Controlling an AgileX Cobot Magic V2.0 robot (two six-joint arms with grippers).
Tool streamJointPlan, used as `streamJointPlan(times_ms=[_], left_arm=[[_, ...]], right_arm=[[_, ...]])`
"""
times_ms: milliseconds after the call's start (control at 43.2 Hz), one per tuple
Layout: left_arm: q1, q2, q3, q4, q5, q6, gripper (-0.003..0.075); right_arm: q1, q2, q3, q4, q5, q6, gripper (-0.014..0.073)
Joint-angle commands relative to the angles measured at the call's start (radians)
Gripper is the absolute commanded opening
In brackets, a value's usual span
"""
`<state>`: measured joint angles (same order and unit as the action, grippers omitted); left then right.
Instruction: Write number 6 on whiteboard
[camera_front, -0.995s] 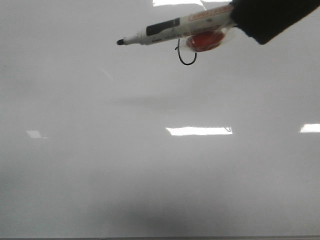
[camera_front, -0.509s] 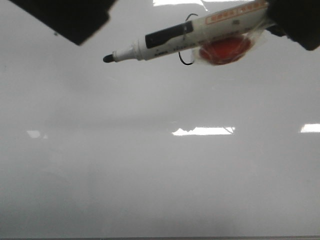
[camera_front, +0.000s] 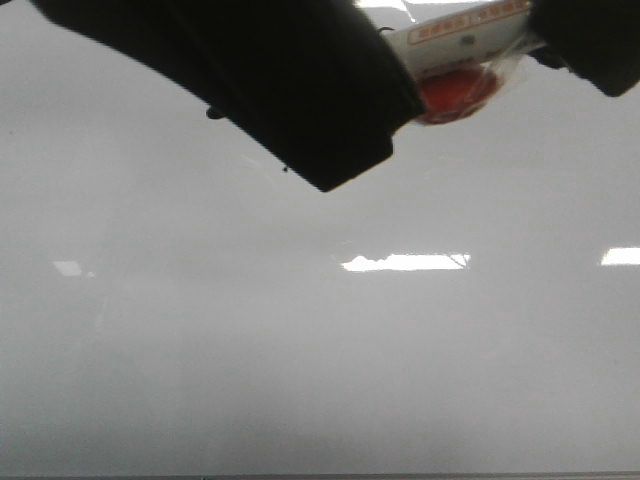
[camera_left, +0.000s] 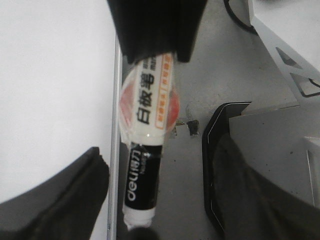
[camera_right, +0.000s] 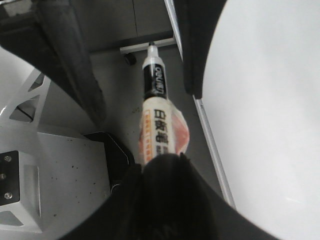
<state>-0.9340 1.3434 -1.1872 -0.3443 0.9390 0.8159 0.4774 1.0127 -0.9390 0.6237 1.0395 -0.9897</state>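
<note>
The whiteboard (camera_front: 320, 350) fills the front view, pale and glossy. My right gripper (camera_front: 590, 40) at the top right is shut on the back end of a white marker (camera_front: 460, 35) with a red round piece (camera_front: 455, 92) wrapped to it. My left gripper (camera_front: 330, 110) is a dark mass over the marker's front half; only the black tip (camera_front: 214, 113) pokes out. In the left wrist view the left gripper (camera_left: 150, 195) is open, one finger on each side of the marker's black band (camera_left: 142, 175), not touching. The right wrist view shows the right gripper (camera_right: 162, 165) clamped on the barrel (camera_right: 157, 125). The number 6 is hidden behind the left gripper.
Bright light reflections (camera_front: 405, 262) lie on the board. The wrist views show the board's metal edge (camera_left: 114, 150), grey floor (camera_left: 220, 60), a white frame (camera_left: 290, 65), a black-rimmed base (camera_left: 210, 150) and a stand's foot with a caster (camera_right: 131, 56).
The left gripper has swung in from the upper left, down and to the right, over the marker's front half, covering the drawn 6. The marker rose slightly and now holds still.
</note>
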Motion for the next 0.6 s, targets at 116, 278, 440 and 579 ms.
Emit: streamJointPlan(times_ms=[116, 278, 440, 579], left_arm=[[-0.007, -0.024, -0.033, -0.026, -0.031, 0.003, 0.0261], [-0.007, -0.024, -0.033, -0.024, -0.017, 0.003, 0.0167], [-0.007, -0.024, -0.033, -0.02, -0.017, 0.003, 0.0117], [-0.007, -0.024, -0.033, -0.003, -0.017, -0.008, 0.0114]], right_arm=[[0.0, -0.018, -0.022, 0.037, -0.033, -0.012, -0.0057], [0.0, -0.018, -0.022, 0.041, -0.033, -0.012, -0.0056], [0.0, -0.018, -0.022, 0.041, -0.033, -0.012, 0.0077], [0.0, -0.018, -0.022, 0.041, -0.033, -0.011, 0.0355]])
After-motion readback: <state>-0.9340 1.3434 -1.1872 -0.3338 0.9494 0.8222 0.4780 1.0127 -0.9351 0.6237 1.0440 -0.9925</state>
